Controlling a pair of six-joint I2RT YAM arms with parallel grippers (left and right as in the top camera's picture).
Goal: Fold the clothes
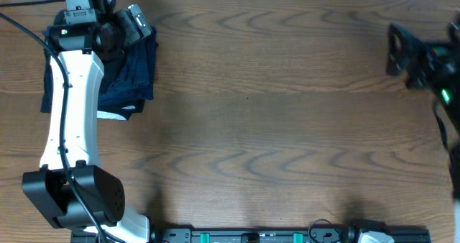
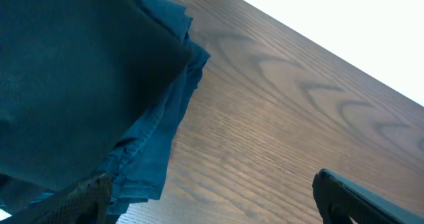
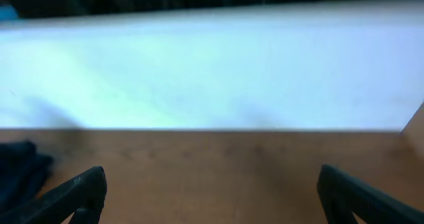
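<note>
The clothes are in view. My left gripper (image 1: 139, 24) hangs open at the back left, over the right edge of a pile of dark navy folded garments (image 1: 133, 74). In the left wrist view its gap (image 2: 209, 207) lies over bare wood, with the navy fabric (image 2: 79, 85) under and beside the left finger (image 2: 83, 197). My right gripper (image 1: 397, 52) stands open at the far right, above the table, with nothing between its fingers. The right wrist view shows its gap (image 3: 212, 191) over bare wood, facing a pale wall.
A white layer (image 1: 115, 115) peeks out under the navy pile's front edge. The wooden table (image 1: 273, 128) spans the view. The left arm's white link (image 1: 68, 106) runs from its base at the front left. A dark bit of fabric (image 3: 20, 171) shows far left.
</note>
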